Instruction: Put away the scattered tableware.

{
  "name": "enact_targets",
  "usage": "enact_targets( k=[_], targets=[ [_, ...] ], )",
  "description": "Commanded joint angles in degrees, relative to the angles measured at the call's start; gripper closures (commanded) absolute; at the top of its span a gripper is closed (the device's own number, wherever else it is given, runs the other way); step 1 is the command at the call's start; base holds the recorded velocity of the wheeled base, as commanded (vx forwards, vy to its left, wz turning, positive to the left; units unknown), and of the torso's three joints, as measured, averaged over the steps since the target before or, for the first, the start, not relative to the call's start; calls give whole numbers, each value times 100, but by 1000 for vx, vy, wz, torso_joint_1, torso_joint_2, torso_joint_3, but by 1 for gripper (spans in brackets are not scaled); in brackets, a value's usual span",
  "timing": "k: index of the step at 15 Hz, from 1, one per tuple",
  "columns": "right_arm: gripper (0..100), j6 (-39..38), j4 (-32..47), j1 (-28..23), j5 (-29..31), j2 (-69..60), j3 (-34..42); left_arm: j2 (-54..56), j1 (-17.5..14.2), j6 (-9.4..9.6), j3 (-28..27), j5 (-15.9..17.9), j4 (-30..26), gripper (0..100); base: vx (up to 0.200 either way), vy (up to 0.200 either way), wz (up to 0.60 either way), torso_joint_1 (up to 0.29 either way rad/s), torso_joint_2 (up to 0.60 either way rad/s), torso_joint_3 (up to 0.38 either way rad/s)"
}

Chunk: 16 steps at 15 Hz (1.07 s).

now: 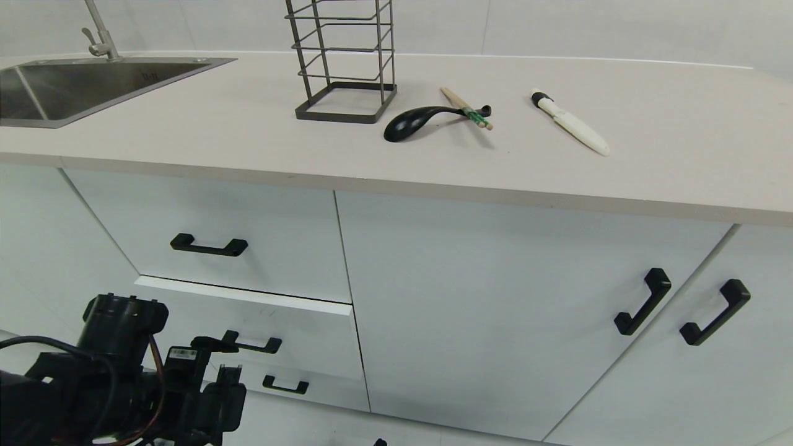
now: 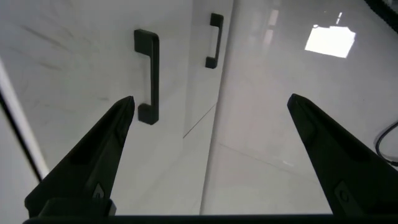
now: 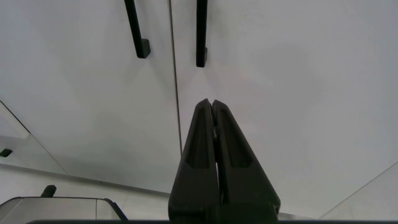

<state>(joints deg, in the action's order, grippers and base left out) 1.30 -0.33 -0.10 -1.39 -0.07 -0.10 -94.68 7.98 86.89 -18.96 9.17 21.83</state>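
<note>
On the pale countertop (image 1: 186, 136) lie a black spoon (image 1: 412, 122), a pair of wooden chopsticks (image 1: 468, 108) crossing its handle, and a white knife (image 1: 570, 124) with a black end further right. A dark wire rack (image 1: 344, 62) stands upright just left of the spoon. My left arm (image 1: 130, 378) hangs low in front of the drawers, far below the counter. Its gripper (image 2: 211, 101) is open and holds nothing, facing the drawer fronts. My right gripper (image 3: 208, 102) is shut with nothing in it, pointing at the white cabinet doors.
A steel sink (image 1: 74, 80) with a tap (image 1: 99, 34) is set into the counter's far left. Below are drawers with black handles (image 1: 209, 246), one drawer (image 1: 248, 297) standing out slightly, and cabinet doors with black handles (image 1: 644, 301). Handles (image 2: 148, 78) (image 3: 135, 28) face each gripper.
</note>
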Motion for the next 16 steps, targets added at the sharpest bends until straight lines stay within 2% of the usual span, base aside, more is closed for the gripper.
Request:
enact_targets(
  k=[1,2,3,5,9,10,12,16],
  targets=[
    [100,1,-2,1,-2,7,1,-507,-104,-85,-3,6,155,0,0,0,0,0,0,0],
    [100,1,-2,1,-2,7,1,-507,-104,-85,-3,6,155,0,0,0,0,0,0,0],
    [100,1,-2,1,-2,7,1,-1008,-157,-375,50,15,664,0,0,0,0,0,0,0],
    [100,1,-2,1,-2,7,1,-1456,-131,-472,59,15,1165,0,0,0,0,0,0,0],
    [100,1,-2,1,-2,7,1,-2265,-166,-480,103,138,2141,0,0,0,0,0,0,0],
    [100,1,-2,1,-2,7,1,-2335,-166,-621,111,138,2572,0,0,0,0,0,0,0],
    [100,1,-2,1,-2,7,1,-2353,-166,-841,111,138,2774,0,0,0,0,0,0,0],
    [100,1,-2,1,-2,7,1,-2441,-210,-841,59,112,2800,0,0,0,0,0,0,0]
  ],
)
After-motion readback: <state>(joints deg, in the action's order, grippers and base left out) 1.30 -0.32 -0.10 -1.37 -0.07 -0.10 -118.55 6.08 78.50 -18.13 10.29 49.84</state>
